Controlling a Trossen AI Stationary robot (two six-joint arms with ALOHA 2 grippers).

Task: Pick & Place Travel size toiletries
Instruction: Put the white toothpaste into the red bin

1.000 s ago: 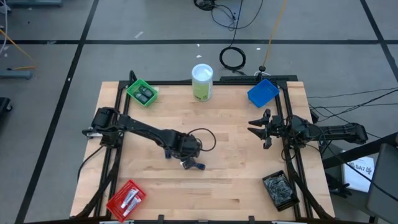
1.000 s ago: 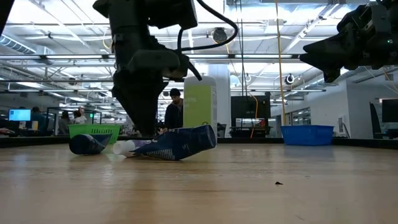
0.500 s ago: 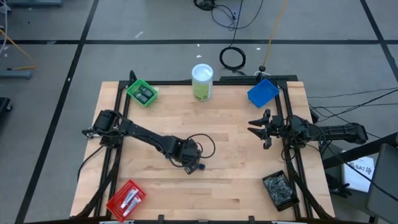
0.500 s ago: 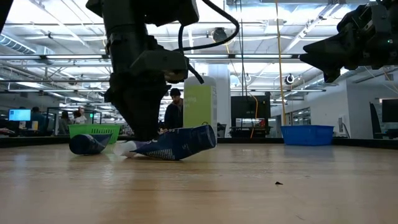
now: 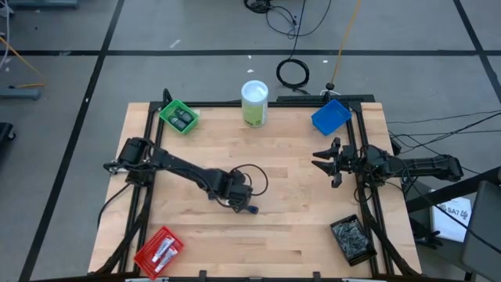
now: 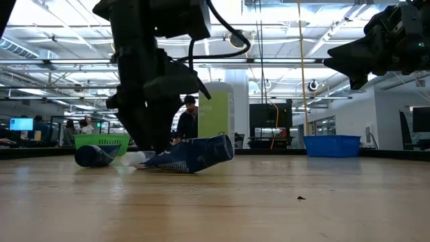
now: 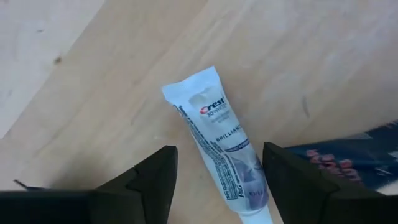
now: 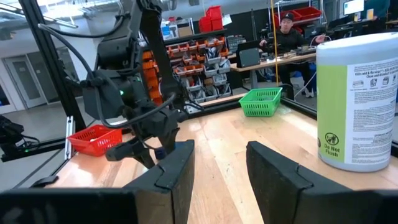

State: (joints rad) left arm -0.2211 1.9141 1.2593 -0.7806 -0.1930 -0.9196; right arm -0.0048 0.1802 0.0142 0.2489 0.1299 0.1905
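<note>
The left hand [image 5: 244, 205] is low over the middle of the wooden worktop [image 5: 297, 227], its fingers [image 7: 149, 180] spread wide on either side of a white-and-blue Crest toothpaste tube [image 7: 219, 144]. The tube lies flat on the wood between them, and neither finger touches it. Just beside the tube lies a dark blue sachet [image 6: 195, 154], and a small dark bottle [image 6: 93, 156] lies on its side a little further along the worktop in the low view.

The right hand [image 5: 327, 162] hangs above the worktop at 3 o'clock, well apart from the tube, its fingers partly closed and holding nothing.

At 11 o'clock a green bin [image 5: 179, 117] holds dark items; at 7 o'clock a red bin [image 5: 159, 251] holds pale tubes. A blue bin [image 5: 330, 116] sits at 1 o'clock, a dark bin [image 5: 353, 239] at 5 o'clock, and a white-and-green canister [image 5: 254, 104] stands upright at 12 o'clock.
</note>
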